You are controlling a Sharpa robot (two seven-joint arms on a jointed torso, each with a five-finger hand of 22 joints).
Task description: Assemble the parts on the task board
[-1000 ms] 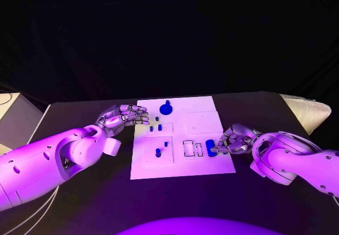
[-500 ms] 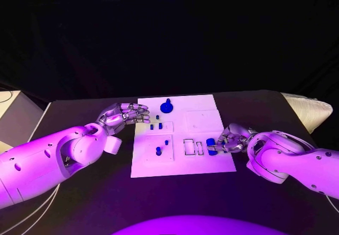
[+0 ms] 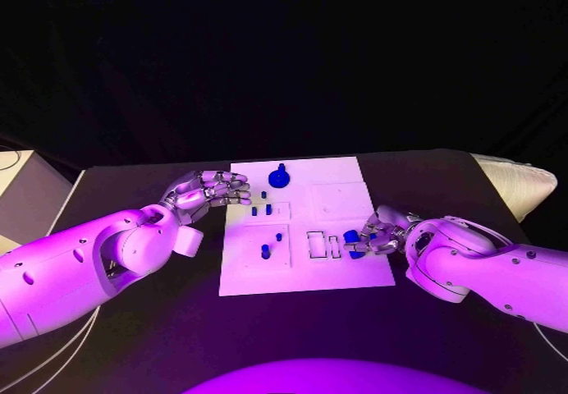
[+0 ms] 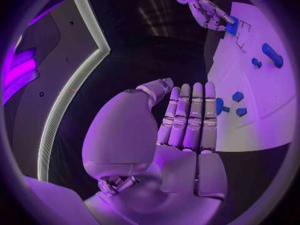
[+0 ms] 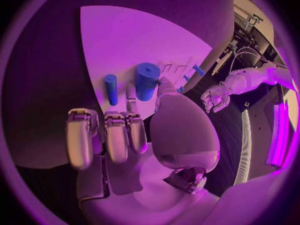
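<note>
Just beside the blue part (image 3: 353, 244), the right hand's (image 3: 381, 232) curled fingers (image 5: 117, 136) grip nothing.

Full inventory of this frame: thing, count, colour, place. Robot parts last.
task board: one, white, middle of the black table.
round part: one, blue, far end of the board.
small parts: three, blue, near the board's left edge, beside the left hand.
mid parts: two, blue, in the near-left panel of the board.
short cylinder part: one, blue, near the board's right edge, at the right hand's fingertips.
thin rod part: one, blue, lying beside the cylinder.
table: one, black.
left hand: silver, at the board's left edge, holds nothing.
right hand: silver, touching the cylinder.
</note>
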